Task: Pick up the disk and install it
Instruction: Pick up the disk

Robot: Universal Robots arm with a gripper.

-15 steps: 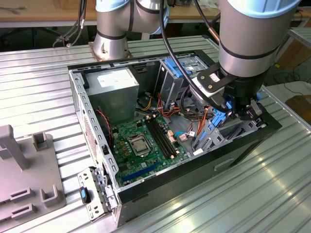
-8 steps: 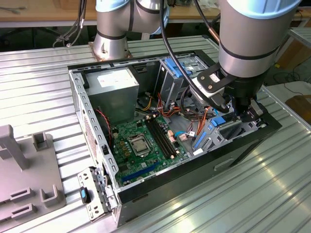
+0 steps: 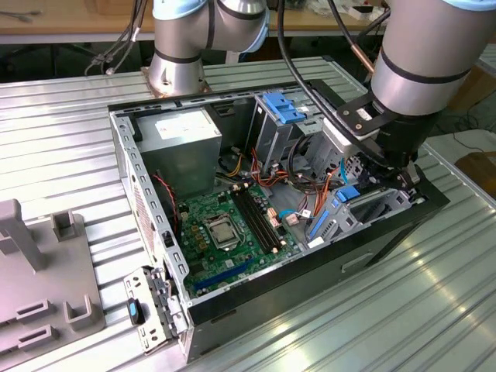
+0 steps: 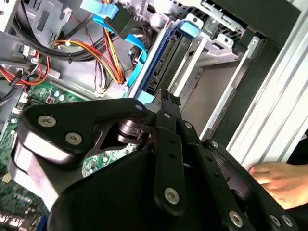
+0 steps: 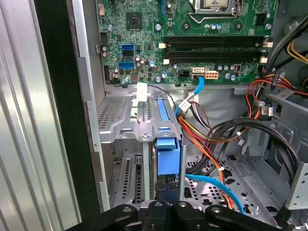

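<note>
The disk (image 5: 167, 154), grey metal in a bright blue carrier, stands on edge in a slot of the metal drive cage (image 5: 122, 120) at the case's corner on the exterior view's right. Its blue rail and dark body (image 4: 166, 67) run away from the fingers in the second wrist view, and its blue end (image 3: 346, 194) shows under the arm. My gripper (image 5: 167, 188) hangs right over the cage (image 3: 380, 174). Its black fingers are drawn together, and their tips (image 4: 168, 103) meet the near end of the disk. Whether they pinch it is hidden.
The open computer case (image 3: 124, 155) lies on a ribbed metal table, with the green motherboard (image 3: 225, 225), a grey box with a white label (image 3: 186, 139), a paler blue latch piece (image 3: 283, 107) and cable bundles (image 5: 211, 139). A person's hand (image 4: 279, 178) rests beside the case. A grey fixture (image 3: 39, 271) stands at the exterior view's left.
</note>
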